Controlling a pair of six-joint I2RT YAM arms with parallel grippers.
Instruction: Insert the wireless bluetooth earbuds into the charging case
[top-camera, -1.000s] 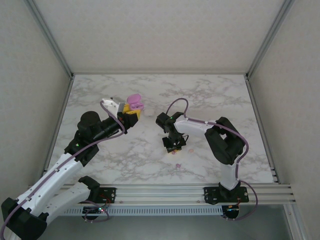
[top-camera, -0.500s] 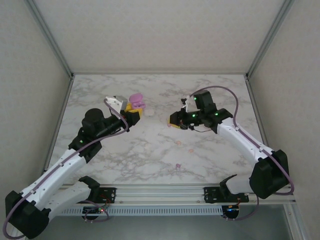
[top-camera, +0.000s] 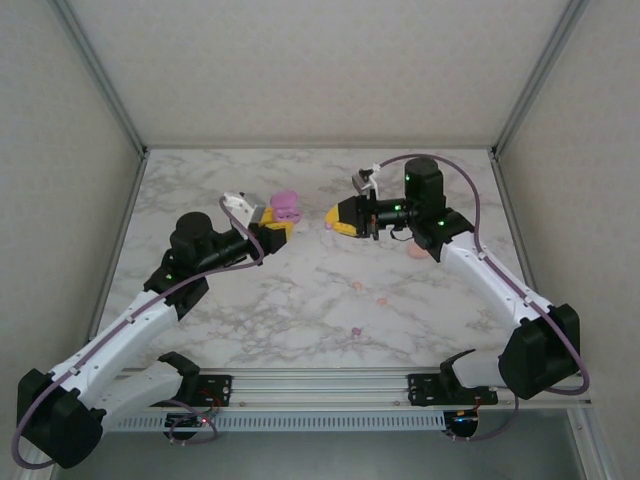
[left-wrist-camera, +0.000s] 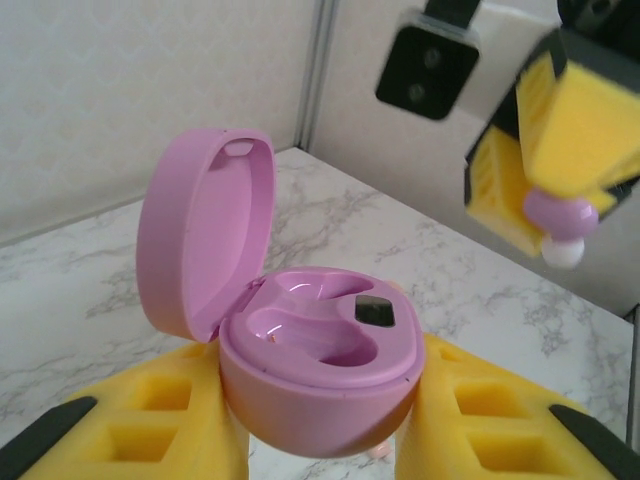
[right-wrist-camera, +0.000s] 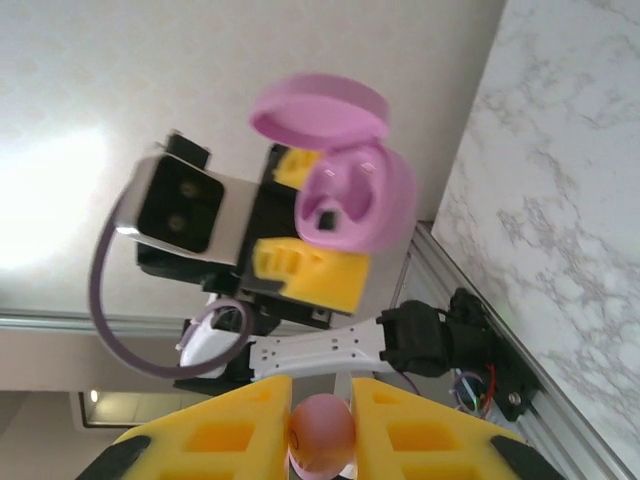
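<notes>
A small pinkish-purple earbud (left-wrist-camera: 553, 212) is pinched between the yellow pads of the right gripper (top-camera: 338, 221), raised above the table (top-camera: 250, 320) and jutting from the fingertips toward the open charging case (left-wrist-camera: 320, 370). The left gripper (top-camera: 272, 228) clamps the case by its base, also in the air. The wells face up and toward the bud, and the lid stands nearly upright on the side away from it. Bud and case are near but apart, with open air between them and marble below, well clear of the walls and frame posts. Three loose buds (top-camera: 357, 287) lie on the table nearer the arm bases. The pads cover much of the held bud, so its long axis is unclear. A peach shape (top-camera: 415, 250) lies partly hidden beneath the right arm.
</notes>
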